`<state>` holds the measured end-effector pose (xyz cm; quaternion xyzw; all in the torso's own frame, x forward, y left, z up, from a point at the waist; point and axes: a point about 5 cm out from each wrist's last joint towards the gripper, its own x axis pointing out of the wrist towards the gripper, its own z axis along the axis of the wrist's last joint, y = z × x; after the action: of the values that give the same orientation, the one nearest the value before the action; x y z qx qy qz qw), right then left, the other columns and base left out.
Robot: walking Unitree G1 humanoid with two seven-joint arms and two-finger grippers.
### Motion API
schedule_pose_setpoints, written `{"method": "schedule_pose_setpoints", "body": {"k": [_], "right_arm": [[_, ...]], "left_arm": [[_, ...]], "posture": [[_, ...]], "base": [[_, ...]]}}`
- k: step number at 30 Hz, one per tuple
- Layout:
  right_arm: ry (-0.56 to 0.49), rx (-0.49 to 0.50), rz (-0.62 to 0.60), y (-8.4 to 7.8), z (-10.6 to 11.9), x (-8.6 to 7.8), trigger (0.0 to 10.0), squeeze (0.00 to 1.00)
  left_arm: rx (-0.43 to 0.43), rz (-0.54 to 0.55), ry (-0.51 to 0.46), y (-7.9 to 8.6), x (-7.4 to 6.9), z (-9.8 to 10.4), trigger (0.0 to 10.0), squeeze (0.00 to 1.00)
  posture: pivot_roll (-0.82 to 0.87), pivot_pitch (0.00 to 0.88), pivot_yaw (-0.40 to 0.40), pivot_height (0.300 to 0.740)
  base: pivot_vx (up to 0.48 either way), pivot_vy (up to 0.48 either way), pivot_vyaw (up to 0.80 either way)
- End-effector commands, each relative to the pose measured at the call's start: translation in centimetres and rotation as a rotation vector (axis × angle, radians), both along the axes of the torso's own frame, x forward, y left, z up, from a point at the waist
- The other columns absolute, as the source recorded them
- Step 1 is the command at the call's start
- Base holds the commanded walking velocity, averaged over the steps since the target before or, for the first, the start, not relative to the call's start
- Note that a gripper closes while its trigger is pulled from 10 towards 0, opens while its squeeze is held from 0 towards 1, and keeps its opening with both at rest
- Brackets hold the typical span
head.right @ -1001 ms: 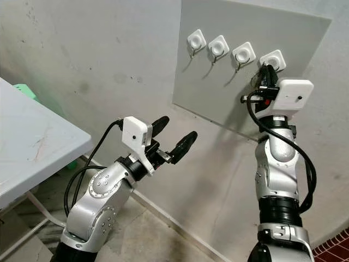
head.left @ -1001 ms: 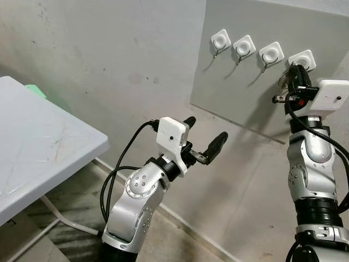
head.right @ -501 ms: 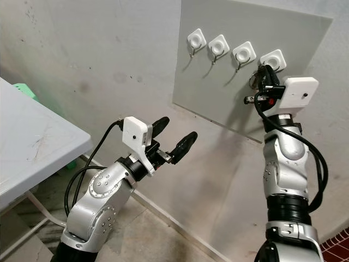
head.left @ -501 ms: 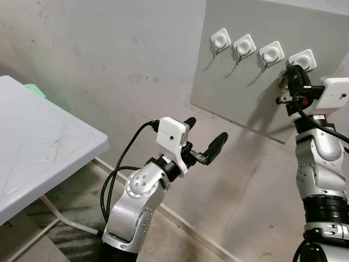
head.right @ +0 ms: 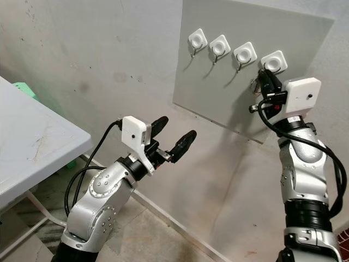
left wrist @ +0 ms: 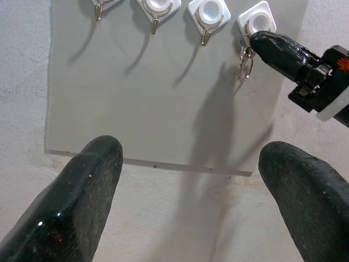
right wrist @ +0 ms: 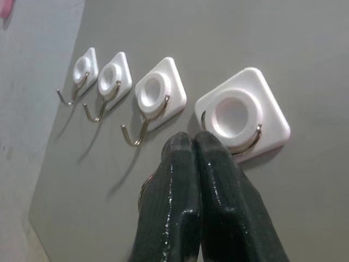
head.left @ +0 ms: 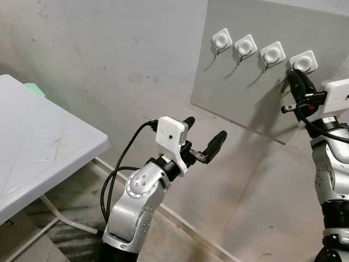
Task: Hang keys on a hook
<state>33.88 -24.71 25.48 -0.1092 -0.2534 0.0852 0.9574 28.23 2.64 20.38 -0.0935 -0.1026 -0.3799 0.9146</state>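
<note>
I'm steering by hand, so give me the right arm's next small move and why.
Probably open the right pincer a little. It is shut on the keys, whose ring hangs at the rightmost hook, so letting go would test whether the ring has caught.

No legible text or labels anywhere.

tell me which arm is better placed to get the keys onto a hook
Right. The right gripper is shut on the keys just under the rightmost hook on the grey board; the left gripper hangs open, lower down.
</note>
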Motion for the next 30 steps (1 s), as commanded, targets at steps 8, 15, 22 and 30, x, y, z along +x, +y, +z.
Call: {"method": "schedule_pose_setpoints", "body": {"k": [8, 15, 22, 30], "right_arm": [[0.127, 0.013, 0.033, 0.7, -2.9, 0.1, 10.0, 0.0], [0.123, 0.158, 0.035, 0.7, -2.5, 0.5, 10.0, 0.0], [0.11, 0.266, 0.02, 0.4, -2.1, 0.8, 10.0, 0.0], [0.063, 0.599, 0.019, 0.0, -0.9, 1.0, 10.0, 0.0]], "left_arm": [[-0.021, -0.01, -0.014, -0.2, -0.4, 0.5, 10.0, 0.0], [-0.029, -0.007, -0.008, -0.2, -0.4, 0.5, 10.0, 0.0], [-0.032, -0.01, -0.005, -0.3, -0.5, 0.6, 10.0, 0.0], [-0.044, -0.018, 0.006, -0.6, -0.8, 0.5, 10.0, 0.0]], "posture": [[0.02, 0.043, -0.06, 0.74], [0.02, 0.043, -0.061, 0.74], [0.02, 0.047, -0.063, 0.74], [0.02, 0.052, -0.066, 0.74]], "base": [[0.0, 0.0, 0.0], [0.0, 0.0, 0.0], [0.0, 0.0, 0.0], [0.0, 0.0, 0.0]]}}
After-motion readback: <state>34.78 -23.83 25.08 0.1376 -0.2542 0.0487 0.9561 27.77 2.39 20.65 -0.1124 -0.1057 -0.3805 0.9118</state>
